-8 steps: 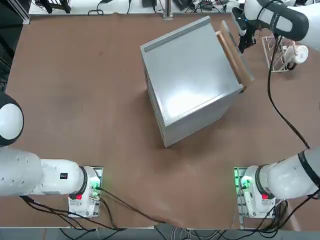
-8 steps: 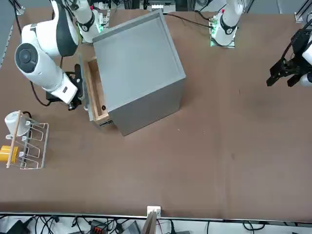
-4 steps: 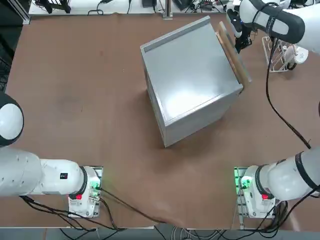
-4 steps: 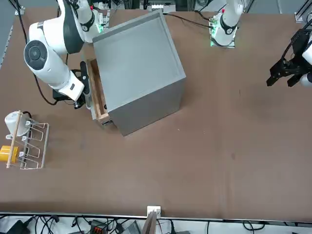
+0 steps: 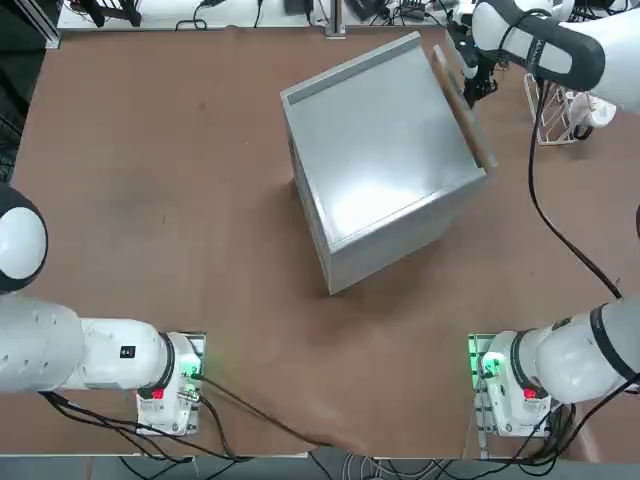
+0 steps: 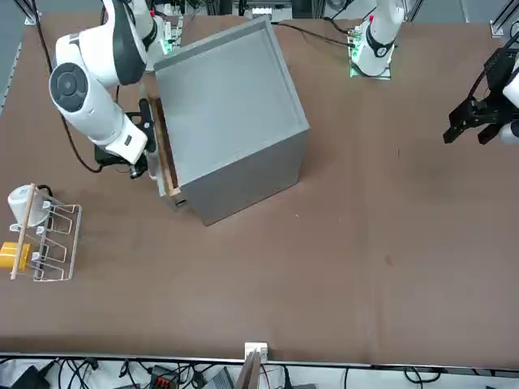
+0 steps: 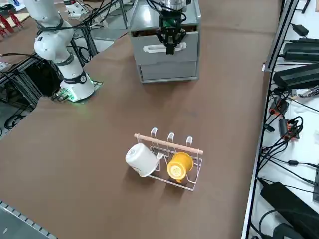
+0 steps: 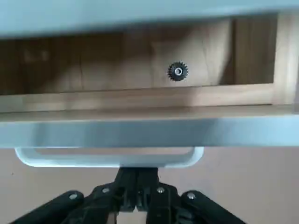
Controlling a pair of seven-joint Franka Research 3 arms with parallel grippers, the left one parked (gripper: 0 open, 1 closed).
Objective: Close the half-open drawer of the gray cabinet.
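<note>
The gray cabinet (image 5: 385,160) stands angled in the middle of the table. Its drawer (image 5: 463,98) sticks out only a little on the far right side, a thin strip of tan wood (image 6: 166,158) showing. My right gripper (image 5: 468,80) is shut, with its fingertips pressed against the drawer's gray front (image 7: 167,50) at the white handle (image 8: 107,158). In the wrist view the gripper (image 8: 136,186) sits right under the handle, and the drawer's tan inside holds a small gear-like part (image 8: 177,71).
A white wire rack (image 7: 167,159) with a white cup (image 7: 141,159) and a yellow cup (image 7: 179,166) stands on the table beyond the drawer front, behind my arm (image 6: 89,97). The rack (image 5: 565,100) is close to the right table edge.
The drawer has slid into the cabinet, from well open to partly open. My right gripper has moved toward the cabinet with the drawer front.
</note>
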